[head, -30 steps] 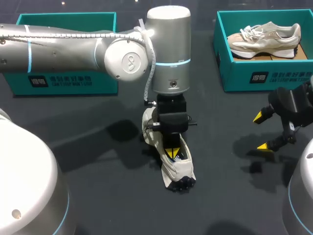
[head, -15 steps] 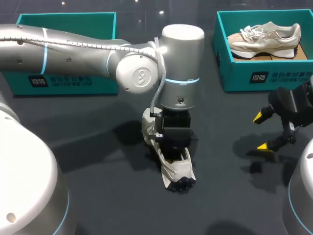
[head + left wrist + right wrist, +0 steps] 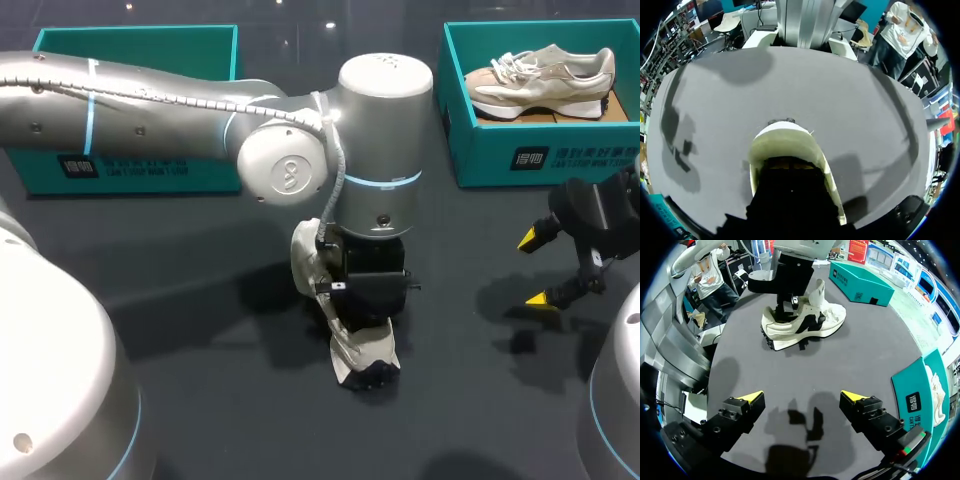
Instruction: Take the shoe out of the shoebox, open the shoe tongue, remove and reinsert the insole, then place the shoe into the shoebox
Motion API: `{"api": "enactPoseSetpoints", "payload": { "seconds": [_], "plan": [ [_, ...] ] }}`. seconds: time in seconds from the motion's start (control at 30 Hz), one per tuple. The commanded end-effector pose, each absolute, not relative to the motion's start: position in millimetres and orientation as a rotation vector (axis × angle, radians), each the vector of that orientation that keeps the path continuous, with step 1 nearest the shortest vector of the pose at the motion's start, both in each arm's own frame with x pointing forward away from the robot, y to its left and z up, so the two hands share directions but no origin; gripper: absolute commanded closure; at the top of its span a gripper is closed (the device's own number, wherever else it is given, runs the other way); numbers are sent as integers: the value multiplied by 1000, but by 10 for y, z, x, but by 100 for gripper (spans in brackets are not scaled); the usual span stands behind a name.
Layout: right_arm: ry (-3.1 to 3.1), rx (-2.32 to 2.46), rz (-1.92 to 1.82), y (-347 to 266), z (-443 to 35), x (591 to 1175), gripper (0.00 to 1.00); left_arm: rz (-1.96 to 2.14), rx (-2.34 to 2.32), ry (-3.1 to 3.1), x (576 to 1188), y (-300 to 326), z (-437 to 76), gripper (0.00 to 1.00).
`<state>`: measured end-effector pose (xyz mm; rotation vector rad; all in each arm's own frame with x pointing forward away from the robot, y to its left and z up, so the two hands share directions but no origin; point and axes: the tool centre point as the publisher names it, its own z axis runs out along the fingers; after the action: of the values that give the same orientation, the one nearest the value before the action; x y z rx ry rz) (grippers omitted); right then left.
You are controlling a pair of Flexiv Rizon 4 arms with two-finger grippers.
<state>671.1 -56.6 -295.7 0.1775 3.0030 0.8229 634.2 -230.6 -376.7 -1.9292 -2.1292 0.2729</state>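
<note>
A cream sneaker [image 3: 345, 340] with a black sole lies on the dark table's middle, heel toward the front edge. My left gripper [image 3: 368, 300] comes straight down into its opening; the fingertips are sunk inside and hidden. In the left wrist view only the shoe's pale heel end [image 3: 787, 142] shows ahead of the dark gripper body. From the right wrist view the sneaker [image 3: 805, 327] lies on its sole with the left gripper [image 3: 790, 307] in it. My right gripper [image 3: 535, 268] hovers open and empty over the table at the right, well apart from the shoe.
A teal shoebox [image 3: 470, 150] at the back right holds a second beige sneaker [image 3: 540, 75]. Another teal box [image 3: 140, 110] stands at the back left behind my left arm. Bare table lies between the right gripper [image 3: 802, 398] and the shoe.
My left arm has shifted right and lower along the shoe; its yellow tips, visible a second ago, are now buried inside. The shoe stayed in place. The right arm stayed still.
</note>
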Motion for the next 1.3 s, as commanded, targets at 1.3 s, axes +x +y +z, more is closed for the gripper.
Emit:
{"api": "enactPoseSetpoints", "payload": {
  "seconds": [1.3],
  "plan": [
    [3001, 179, 818, -561, -2962, 6697, 0, 75, -1812, -2247, 6372, -2282, -3881, 100]
  ]
}}
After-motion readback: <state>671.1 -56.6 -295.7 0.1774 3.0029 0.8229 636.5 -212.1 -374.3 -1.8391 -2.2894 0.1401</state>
